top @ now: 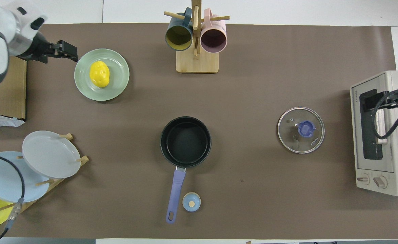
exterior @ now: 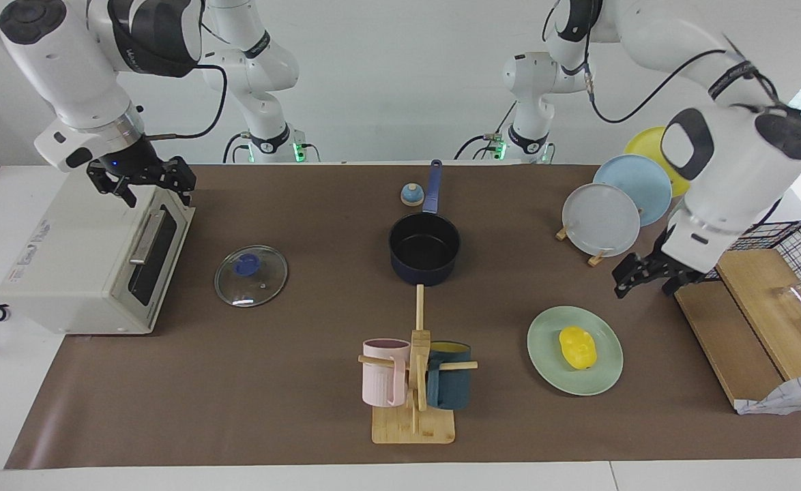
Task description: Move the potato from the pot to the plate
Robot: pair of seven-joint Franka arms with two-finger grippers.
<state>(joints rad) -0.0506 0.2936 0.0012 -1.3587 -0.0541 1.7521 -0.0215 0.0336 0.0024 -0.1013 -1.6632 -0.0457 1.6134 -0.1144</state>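
The potato (exterior: 577, 347) lies on the plate (exterior: 605, 375), the pot (exterior: 424, 256) empty; the left end effector (exterior: 643, 278) hangs open, holding nothing; the right end effector (exterior: 147, 184) waits open over the toaster oven (exterior: 80, 266)

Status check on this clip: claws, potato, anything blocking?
Left claw open, empty, raised beside the mint-green plate. Right claw open, waiting over the toaster oven. Potato on the plate; pot empty. Nothing in the way.

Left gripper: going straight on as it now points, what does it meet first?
Likely the plate at its rim, or the mat just short of it: the left gripper hangs raised, slanting down toward the plate. Depth is unclear.
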